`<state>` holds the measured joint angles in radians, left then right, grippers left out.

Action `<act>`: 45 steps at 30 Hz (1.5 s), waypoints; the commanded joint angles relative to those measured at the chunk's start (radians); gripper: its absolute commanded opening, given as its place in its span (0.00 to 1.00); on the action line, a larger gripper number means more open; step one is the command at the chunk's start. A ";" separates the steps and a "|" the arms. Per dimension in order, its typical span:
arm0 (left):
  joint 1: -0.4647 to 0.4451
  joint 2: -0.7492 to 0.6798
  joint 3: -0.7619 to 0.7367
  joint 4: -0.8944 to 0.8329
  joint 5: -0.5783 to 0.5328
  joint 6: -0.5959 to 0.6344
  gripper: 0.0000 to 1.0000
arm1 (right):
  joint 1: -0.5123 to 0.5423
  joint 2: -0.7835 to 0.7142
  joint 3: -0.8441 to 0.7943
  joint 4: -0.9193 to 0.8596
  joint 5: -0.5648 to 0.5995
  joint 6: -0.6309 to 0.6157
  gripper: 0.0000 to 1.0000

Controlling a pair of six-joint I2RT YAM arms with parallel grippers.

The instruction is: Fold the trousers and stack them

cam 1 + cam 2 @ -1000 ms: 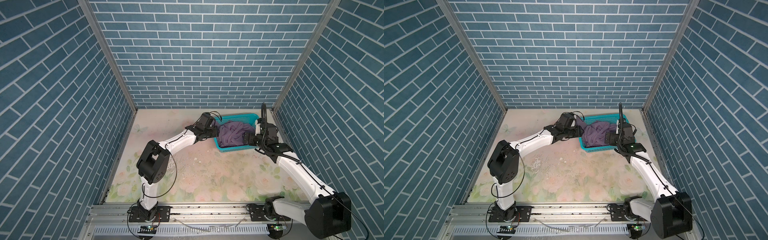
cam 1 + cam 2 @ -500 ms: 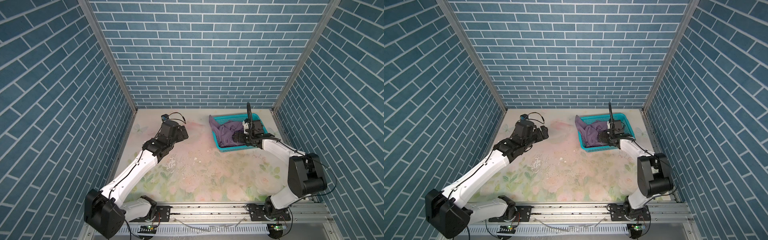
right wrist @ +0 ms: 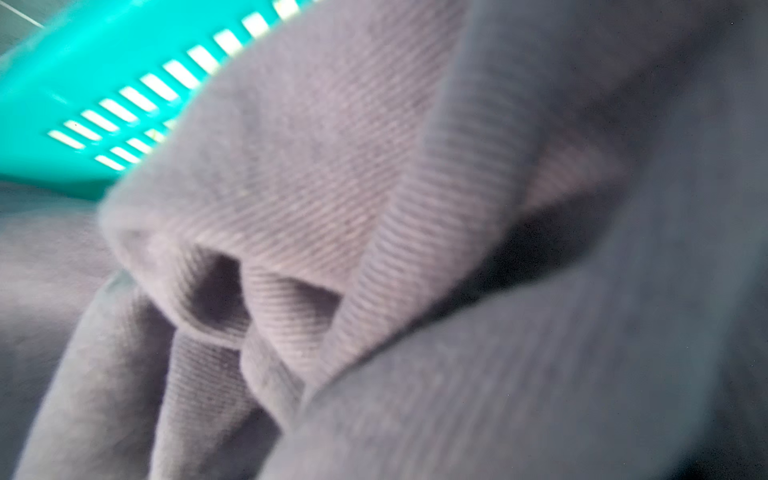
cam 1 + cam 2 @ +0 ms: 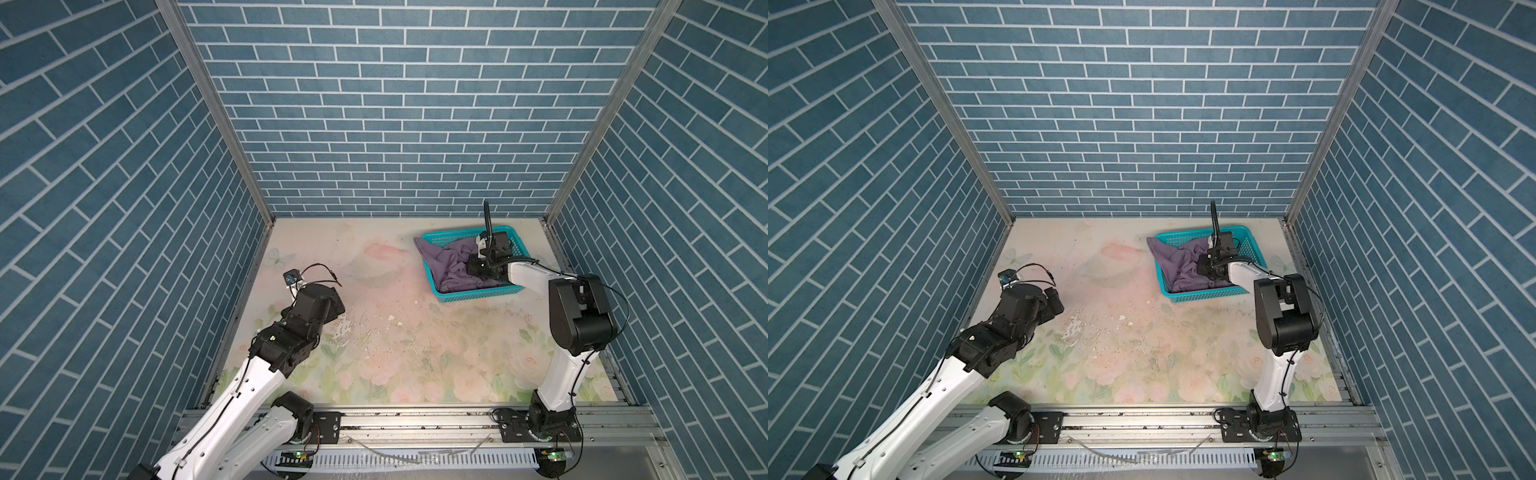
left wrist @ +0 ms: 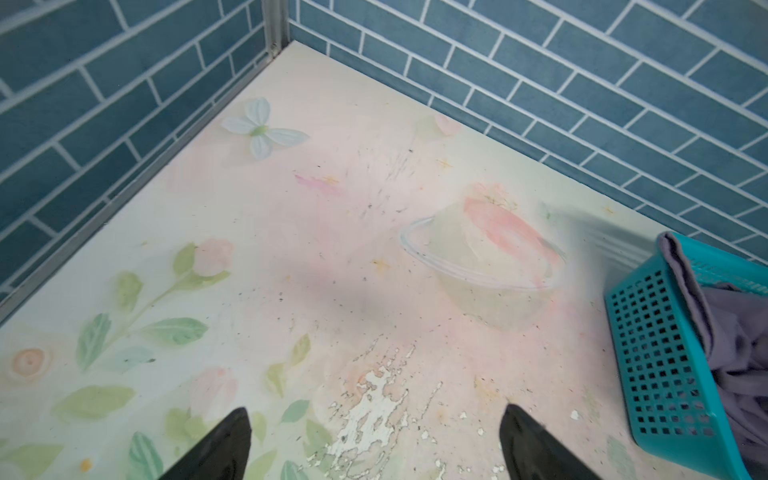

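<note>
Both top views are centred on the floral table (image 4: 395,340), and the teal basket (image 4: 478,296) is set at its far right. Inside the basket the trousers (image 4: 451,264) are heaped in crumpled folds, with one flap draped over the far-left rim. The right gripper (image 4: 473,271) is pressed into the heap. Its fingers are buried in cloth, so whether they are spread or closed cannot be told. The right wrist view is taken up by blurred purple fabric. The left gripper (image 5: 375,409) is held wide and empty above the table's left side, well apart from the basket.
</note>
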<state>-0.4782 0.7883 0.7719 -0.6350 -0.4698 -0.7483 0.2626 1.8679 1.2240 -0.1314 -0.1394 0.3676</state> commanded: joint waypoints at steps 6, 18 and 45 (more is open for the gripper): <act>0.009 -0.004 0.023 -0.043 -0.172 -0.038 0.94 | 0.132 -0.266 0.279 -0.120 0.329 -0.334 0.00; 0.011 -0.005 0.049 -0.126 -0.251 -0.068 0.99 | 0.623 -0.320 0.416 0.037 0.348 -0.635 0.00; 0.018 0.123 0.011 -0.001 -0.192 -0.086 0.99 | 0.419 -0.108 0.318 -0.422 0.129 -0.096 0.73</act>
<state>-0.4686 0.8860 0.7872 -0.6949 -0.6956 -0.8551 0.6964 1.7309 1.5558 -0.4637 0.0460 0.1589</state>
